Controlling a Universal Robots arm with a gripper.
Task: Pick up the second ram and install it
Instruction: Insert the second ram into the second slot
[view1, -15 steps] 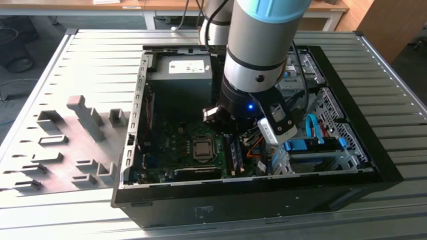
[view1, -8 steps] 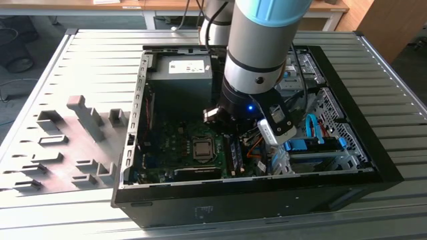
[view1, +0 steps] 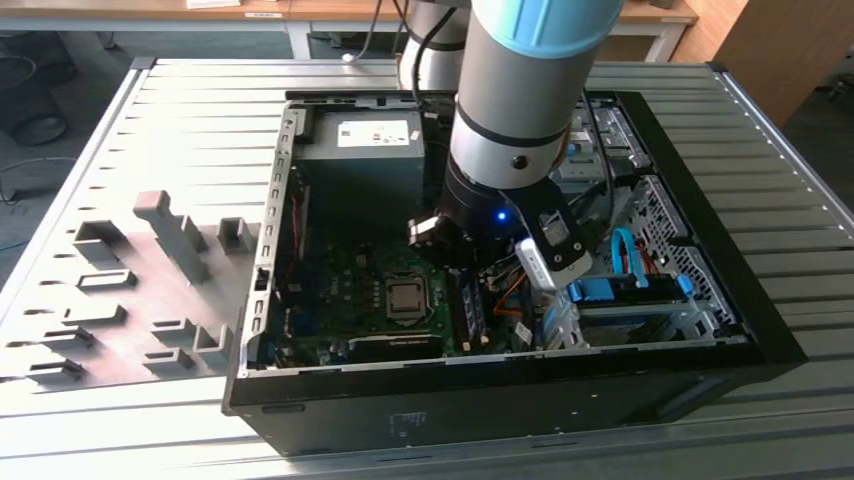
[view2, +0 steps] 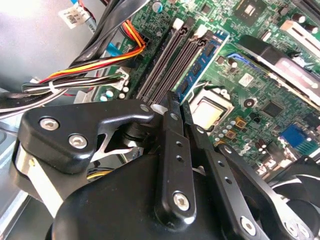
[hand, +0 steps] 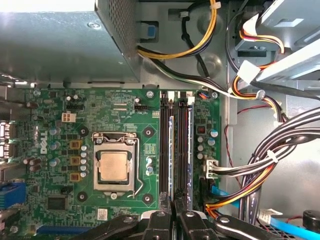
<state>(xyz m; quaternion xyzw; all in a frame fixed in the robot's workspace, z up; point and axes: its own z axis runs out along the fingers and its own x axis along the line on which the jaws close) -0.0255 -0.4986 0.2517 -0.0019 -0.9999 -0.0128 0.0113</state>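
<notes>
The CPU sits at 9 o'clock from the memory slots. The jaws of the gripper look pressed together, pinching the second ram above its slot. I think it needs pushing straight down.

The pincer works low inside the open computer case, directly over the memory slots. A cable bundle crowds one flank of the slots; the processor socket sits low on the other flank. The power supply box stands beyond the processor's side of the board. The drive cage narrows the case toward the exterior view's right.
</notes>
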